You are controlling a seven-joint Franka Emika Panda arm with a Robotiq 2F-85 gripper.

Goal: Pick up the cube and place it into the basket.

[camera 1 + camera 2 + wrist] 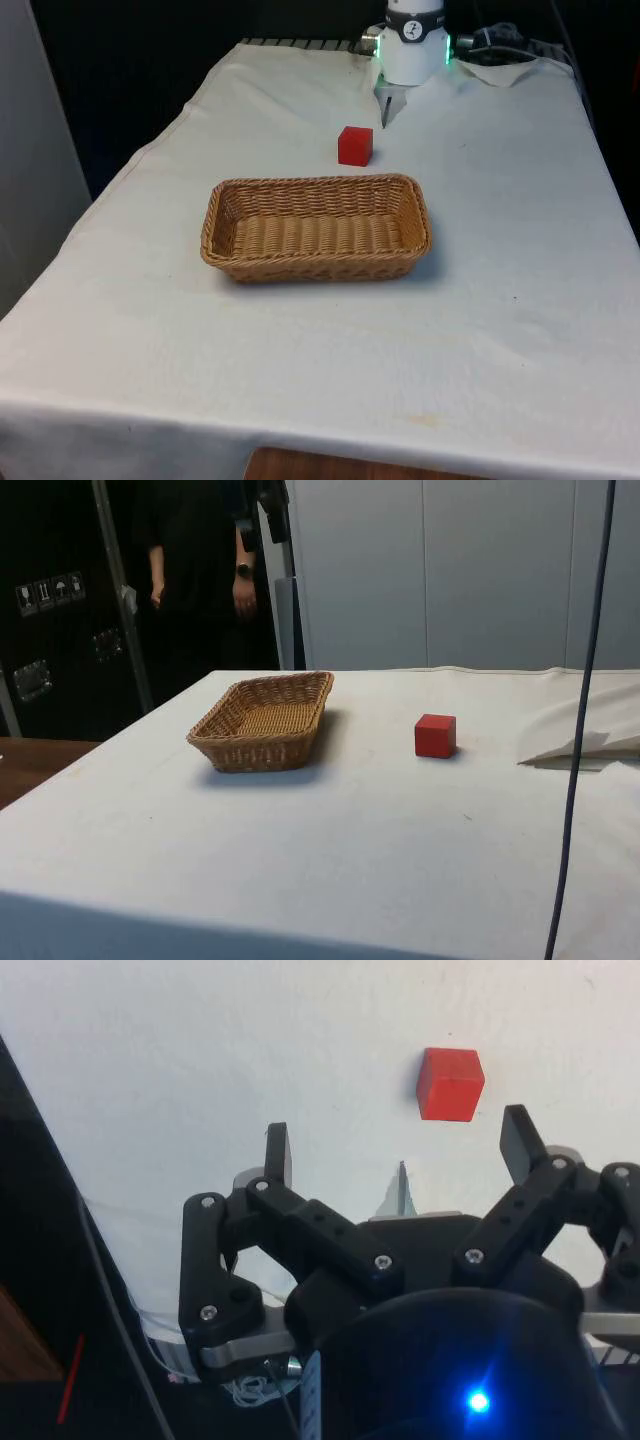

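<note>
I'm seeing the gripper hanging above the cloth, fingers spread wide, grasping nothing. Red cube is sitting just beyond the basket's far rim, apart from it.

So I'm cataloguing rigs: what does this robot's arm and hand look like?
The arm is white with a black band and green lights at its sides. The hand is black, with two flat-tipped fingers on bolted linkage bars.
</note>
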